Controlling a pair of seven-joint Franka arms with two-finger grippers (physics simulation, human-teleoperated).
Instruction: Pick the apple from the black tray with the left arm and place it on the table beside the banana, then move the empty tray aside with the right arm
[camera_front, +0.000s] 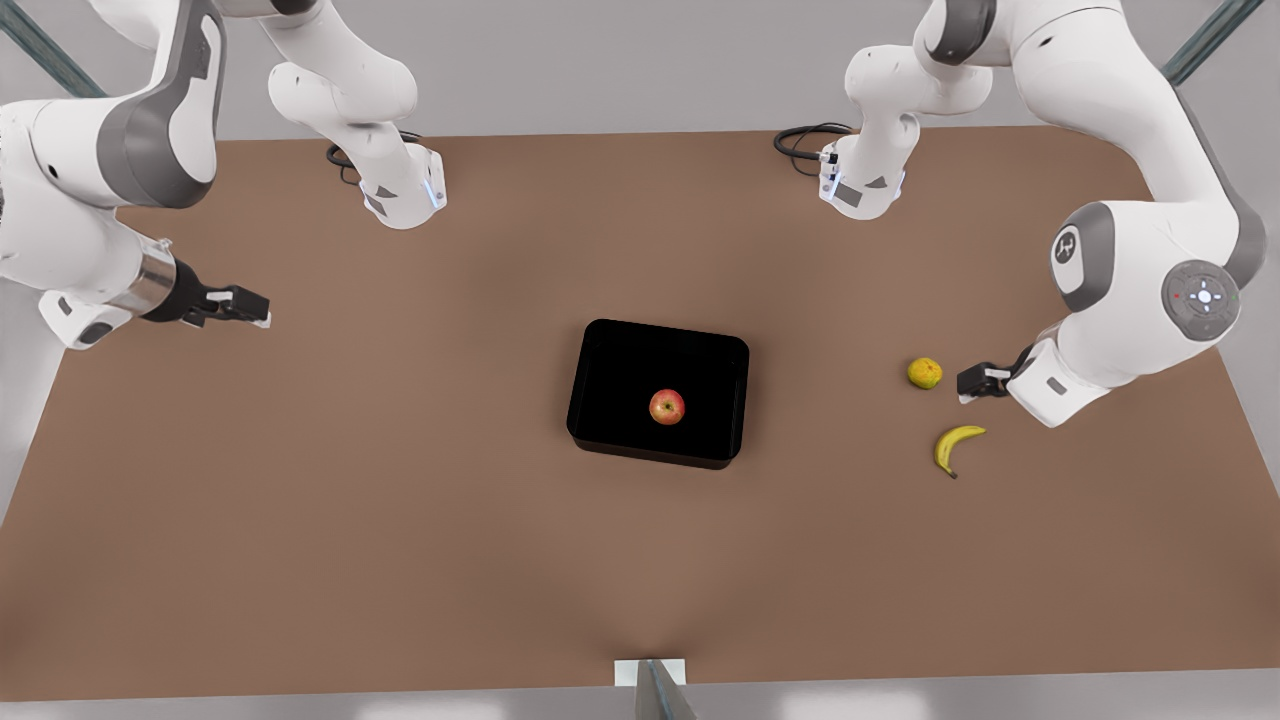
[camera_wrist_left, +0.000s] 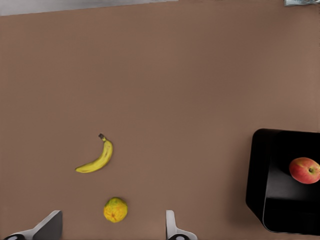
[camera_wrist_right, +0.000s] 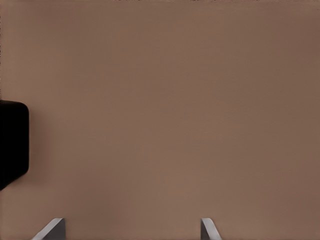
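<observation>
The small round red apple with a yellowish patch (camera_front: 667, 407) lies inside the glossy black rectangular tray with low walls (camera_front: 600, 400), which sits near the middle of the large matte brown tabletop (camera_front: 400, 520). At the front view's right, a small curved yellow banana with dark tips (camera_front: 956, 446) lies on the bare table, and a yellow-green bumpy round fruit (camera_front: 925, 373) rests near it, apart from it and farther from the camera. The left arm's small black gripper (camera_front: 975, 382) hangs just beside that round fruit, above the table; in the left wrist view its two pale fingers (camera_wrist_left: 171, 227) stand wide apart, with the round fruit (camera_wrist_left: 115, 209) between them, the banana (camera_wrist_left: 96, 159) beyond, and the tray (camera_wrist_left: 260, 180) with the apple (camera_wrist_left: 304, 170) off to one side. The right arm's black gripper (camera_front: 238, 303) hovers at the front view's left, well apart from the tray, and its fingers (camera_wrist_right: 209, 229) are likewise spread, over bare tabletop with a corner of the tray (camera_wrist_right: 12, 145) at the edge.
</observation>
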